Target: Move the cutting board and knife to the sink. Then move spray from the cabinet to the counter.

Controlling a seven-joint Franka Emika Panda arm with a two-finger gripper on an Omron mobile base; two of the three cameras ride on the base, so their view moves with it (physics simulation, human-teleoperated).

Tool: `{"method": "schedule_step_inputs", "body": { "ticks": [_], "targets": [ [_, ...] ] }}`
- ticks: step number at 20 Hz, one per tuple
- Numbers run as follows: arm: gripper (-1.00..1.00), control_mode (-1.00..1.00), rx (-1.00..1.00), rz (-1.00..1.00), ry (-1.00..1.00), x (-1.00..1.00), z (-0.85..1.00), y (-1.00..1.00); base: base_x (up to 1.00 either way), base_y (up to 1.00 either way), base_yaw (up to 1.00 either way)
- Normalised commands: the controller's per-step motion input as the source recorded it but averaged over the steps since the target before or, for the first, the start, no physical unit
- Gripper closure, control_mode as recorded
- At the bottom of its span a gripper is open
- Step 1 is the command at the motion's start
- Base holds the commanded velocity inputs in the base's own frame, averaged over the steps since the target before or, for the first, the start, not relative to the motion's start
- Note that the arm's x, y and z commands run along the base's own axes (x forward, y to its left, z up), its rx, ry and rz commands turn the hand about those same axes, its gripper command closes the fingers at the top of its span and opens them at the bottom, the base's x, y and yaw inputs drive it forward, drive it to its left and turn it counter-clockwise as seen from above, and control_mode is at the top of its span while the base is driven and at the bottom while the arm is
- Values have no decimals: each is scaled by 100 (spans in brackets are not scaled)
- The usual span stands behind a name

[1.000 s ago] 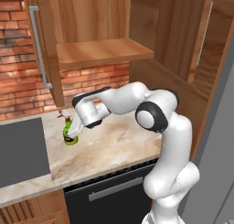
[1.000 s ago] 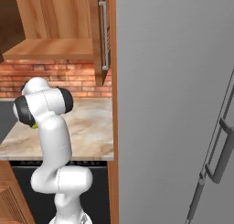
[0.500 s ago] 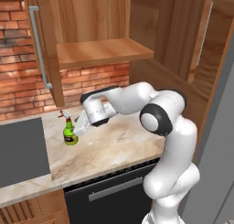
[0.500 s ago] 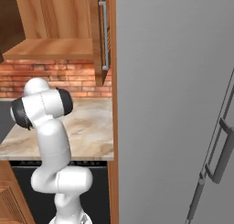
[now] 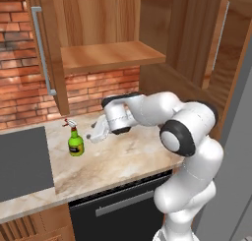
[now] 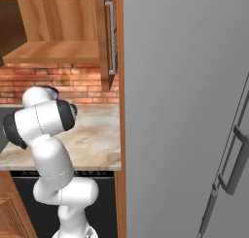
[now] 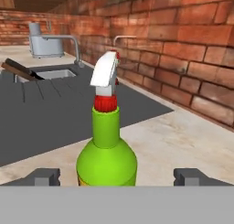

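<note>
The green spray (image 5: 75,142) stands upright on the beige counter (image 5: 128,156), its white nozzle pointing left. My gripper (image 5: 94,135) hangs just to its right, open and clear of the bottle. In the hand view the spray (image 7: 107,150) rises between my two spread fingertips (image 7: 43,176), with nothing touching it. Farther off, the sink (image 7: 51,74) sits in the dark drainboard (image 7: 55,104), and the brown cutting board (image 7: 19,70) leans out of the basin. The knife is hidden. The cabinet (image 5: 108,55) is open above the counter.
A grey tap (image 7: 68,40) and a grey appliance (image 7: 43,45) stand behind the sink. The brick wall (image 5: 98,90) backs the counter. The cabinet door with its bar handle (image 5: 42,48) hangs open at the left. A tall grey fridge (image 6: 189,110) bounds the counter's right end.
My gripper has opened, let go of the spray and drawn back to the right. The bottle, tilted in my grip a second ago, now stands upright on the counter.
</note>
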Motion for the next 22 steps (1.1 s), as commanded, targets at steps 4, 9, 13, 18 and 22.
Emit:
{"method": "schedule_step_inputs", "body": {
  "ticks": [4,9,13,18,22],
  "targets": [
    [-100,-100,0,-11,0,-53,59,0,0,0,0],
    [-100,-100,0,-13,0,-56,64,0,0,0,0],
    [-100,-100,0,-15,0,-58,54,0,0,0,0],
    [-100,-100,0,-16,0,-54,57,0,0,0,0],
    [-100,-100,0,-15,0,-55,53,0,0,0,0]
  ]
}}
